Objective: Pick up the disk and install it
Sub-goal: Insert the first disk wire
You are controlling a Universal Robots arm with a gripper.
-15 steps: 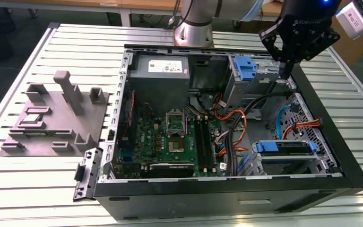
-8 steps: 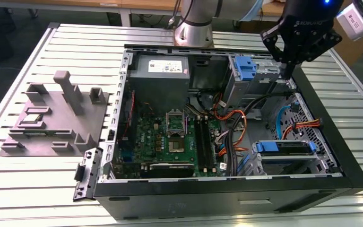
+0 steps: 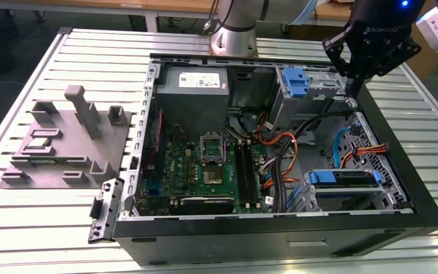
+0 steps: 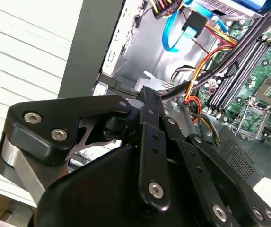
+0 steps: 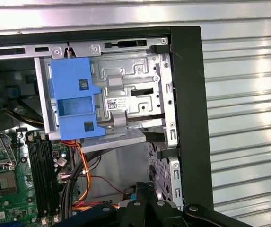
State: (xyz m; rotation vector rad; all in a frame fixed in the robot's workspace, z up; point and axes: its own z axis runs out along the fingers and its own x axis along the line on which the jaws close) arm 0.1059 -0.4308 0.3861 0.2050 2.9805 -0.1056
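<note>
Silver-grey flat disk in blue plastic bracket (image 3: 343, 178): approach step, ungrasped; black gripper (image 3: 351, 98) well apart, jaws together and empty; pickup calls for parting them.

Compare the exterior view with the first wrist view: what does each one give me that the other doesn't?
Exterior view: the whole open computer case on the slatted table, the grey fixture on that view's left, the power supply, and the disk in its blue carrier low on that view's right, apart from the gripper.

First wrist view: a close look at the metal drive cage and its small label.

Shared: the upright blue latch, orange cables, and motherboard.
</note>
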